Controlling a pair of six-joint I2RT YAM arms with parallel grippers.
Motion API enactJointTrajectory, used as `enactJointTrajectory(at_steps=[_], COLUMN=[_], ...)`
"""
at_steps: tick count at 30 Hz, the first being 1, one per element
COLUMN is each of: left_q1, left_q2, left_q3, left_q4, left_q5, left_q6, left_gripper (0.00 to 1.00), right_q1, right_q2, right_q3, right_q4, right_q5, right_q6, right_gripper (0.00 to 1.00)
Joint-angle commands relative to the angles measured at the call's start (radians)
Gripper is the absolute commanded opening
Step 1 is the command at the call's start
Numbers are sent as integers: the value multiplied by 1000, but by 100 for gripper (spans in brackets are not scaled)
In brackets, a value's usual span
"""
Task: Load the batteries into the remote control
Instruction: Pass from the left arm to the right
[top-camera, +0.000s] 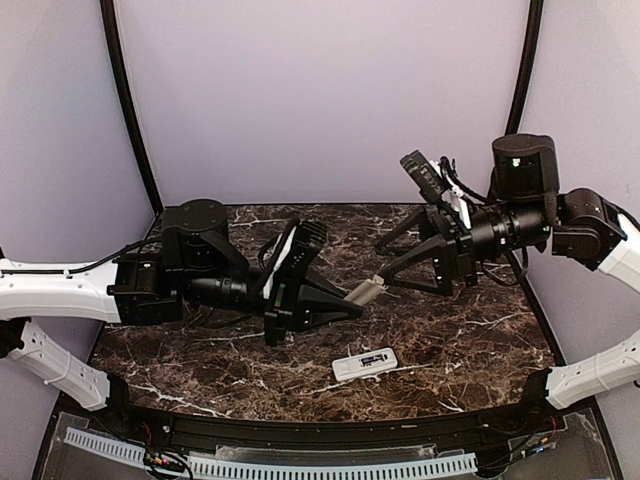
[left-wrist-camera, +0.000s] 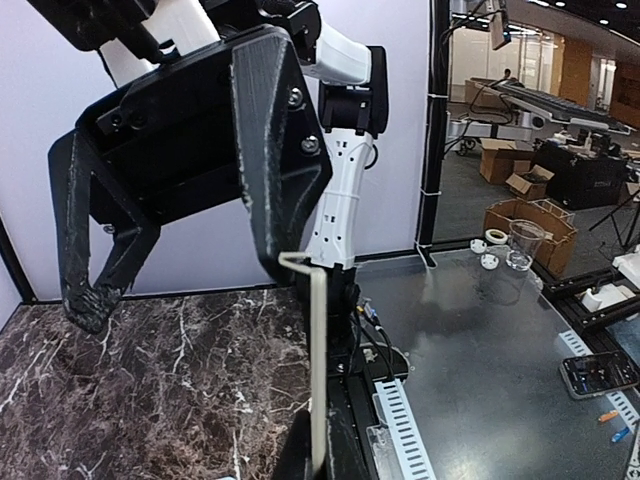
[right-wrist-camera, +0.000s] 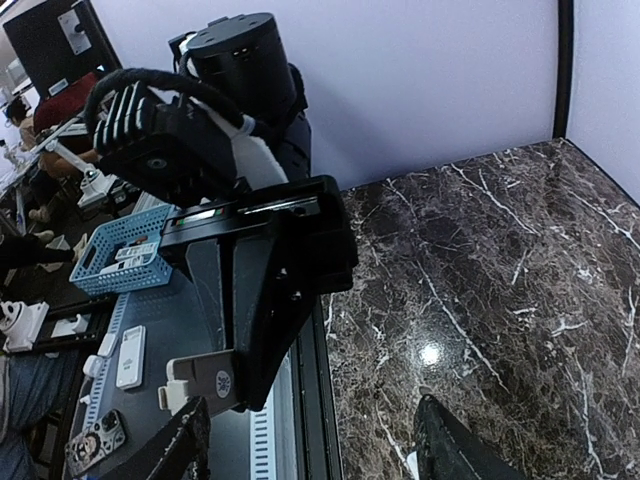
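Note:
The white remote control (top-camera: 365, 364) lies face down, open battery compartment showing, on the dark marble table near its front edge. My left gripper (top-camera: 343, 300) is shut on a small flat white cover piece (top-camera: 365, 292) and holds it in the air above the table. The piece shows edge-on in the left wrist view (left-wrist-camera: 318, 360) and flat, with a round logo, in the right wrist view (right-wrist-camera: 190, 382). My right gripper (top-camera: 384, 262) is open and empty, one finger beside the cover's tip. A battery is in view in the remote.
The marble table (top-camera: 470, 330) ends at a black front rail with a white slotted cable channel (top-camera: 300, 466). Beyond the table stand a blue basket (right-wrist-camera: 120, 262), a clear cup (left-wrist-camera: 522, 245) and a phone (left-wrist-camera: 600, 372). Black frame poles (top-camera: 130, 110) rise at the back corners.

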Motion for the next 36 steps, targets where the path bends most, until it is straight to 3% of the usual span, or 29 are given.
enactJointTrajectory(at_steps=[1, 5, 9, 15, 20, 36], left_q1=[2, 2, 2, 2, 2, 2], left_q2=[12, 10, -7, 17, 21, 5], left_q3=[21, 24, 10, 43, 46, 27], left_q4=[-43, -59, -38, -59, -60, -50], left_q5=[21, 11, -4, -98, -121, -156], left_q6=[-25, -28, -52, -116, -125, -130], left_gripper=[0, 0, 0, 0, 0, 0], right_q1=[17, 17, 16, 16, 18, 32], right_q2=[-31, -49, -105, -142, -134, -58], right_q3=[-17, -53, -123, -293, -352, -384], right_q4=[54, 24, 40, 431, 583, 666], right_q5=[-140, -159, -83, -47, -31, -118], right_q6=[-12, -28, -58, 86, 171, 262], right_gripper=[66, 66, 62, 44, 33, 9])
